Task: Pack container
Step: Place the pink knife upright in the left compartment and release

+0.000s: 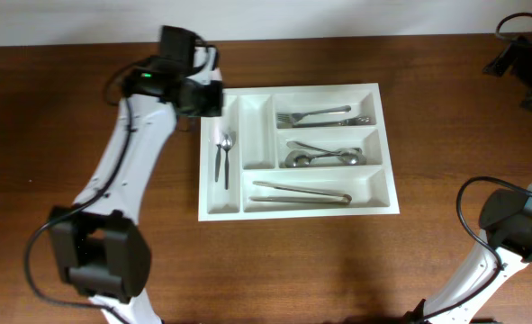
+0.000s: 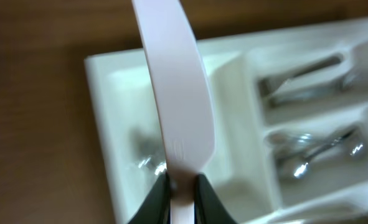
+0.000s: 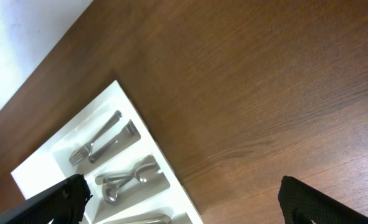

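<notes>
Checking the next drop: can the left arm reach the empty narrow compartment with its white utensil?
Probably yes: the left pincer, shut on the white utensil, hovers at the tray's corner, and nothing covers that compartment.

Bright, even light; soft shadows. Left wrist view blurs the container [image 2: 103, 112]; other views sharp.

The left claw [image 2: 182, 185], gripping a white knife [image 2: 177, 93], hangs over the container's [image 1: 384, 153] end nearest the counter's [image 1: 338, 270] left edge, blocking entry there. The second narrow slot [image 1: 258, 135] is bare. Near and right edges lie open.
</notes>
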You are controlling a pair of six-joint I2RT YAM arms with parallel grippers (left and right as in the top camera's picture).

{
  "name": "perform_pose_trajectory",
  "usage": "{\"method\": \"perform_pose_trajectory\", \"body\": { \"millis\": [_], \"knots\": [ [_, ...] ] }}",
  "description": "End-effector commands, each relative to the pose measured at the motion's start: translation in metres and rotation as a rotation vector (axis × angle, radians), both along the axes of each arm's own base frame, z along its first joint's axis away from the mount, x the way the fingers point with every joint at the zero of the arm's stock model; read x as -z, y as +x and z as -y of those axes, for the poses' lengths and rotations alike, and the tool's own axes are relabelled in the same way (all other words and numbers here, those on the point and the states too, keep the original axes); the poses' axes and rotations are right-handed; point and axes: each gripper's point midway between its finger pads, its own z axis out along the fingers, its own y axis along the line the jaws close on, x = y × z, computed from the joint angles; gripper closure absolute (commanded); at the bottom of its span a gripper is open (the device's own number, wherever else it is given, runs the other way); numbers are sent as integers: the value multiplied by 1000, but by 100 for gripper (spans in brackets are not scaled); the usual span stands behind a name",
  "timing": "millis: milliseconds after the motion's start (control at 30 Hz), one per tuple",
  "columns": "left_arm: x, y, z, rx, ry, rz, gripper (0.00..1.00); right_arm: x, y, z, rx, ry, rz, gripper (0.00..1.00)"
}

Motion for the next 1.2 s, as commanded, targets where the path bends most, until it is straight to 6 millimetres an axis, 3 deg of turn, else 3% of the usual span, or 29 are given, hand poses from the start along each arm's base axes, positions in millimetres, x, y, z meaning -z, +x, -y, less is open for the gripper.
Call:
{"method": "perform_pose_trajectory", "body": {
  "millis": [0,100,233,267,333,367,433,533,600,733,800,967,1100,1167],
  "knots": [
    [36,3,37,-88,-102,-101,98,3,1,-5,-5,20,-9,1],
    [61,7,56,-70,-107,-123,98,3,1,-5,-5,20,-9,1],
    [83,6,62,-59,-96,-157,96,3,1,-5,-5,20,-9,1],
    [88,6,62,-60,-92,-167,91,3,1,-5,-5,20,-9,1],
    [96,5,62,-60,-88,-182,54,3,1,-5,-6,21,-8,2],
    [97,5,62,-60,-89,-185,42,3,1,-5,-5,21,-8,1],
    [92,8,60,-64,-93,-173,39,2,2,-8,-13,37,0,1],
    [64,20,54,-72,-127,-128,38,-10,9,-22,-153,54,89,1],
    [34,29,44,-89,-143,-87,38,-26,12,-28,-227,21,162,1],
    [-34,38,13,-17,-80,47,38,-77,6,-31,-257,-92,304,1],
    [-63,34,-8,22,11,107,37,-112,-3,-37,-265,-153,394,1],
    [-117,5,-73,32,377,178,27,-196,-45,-68,-333,-325,610,1],
    [-142,-28,-107,-24,540,158,23,-246,-90,-104,-369,-402,744,1],
    [-148,-43,-113,-27,557,139,16,-262,-114,-120,-386,-426,794,1]
  ]
}}
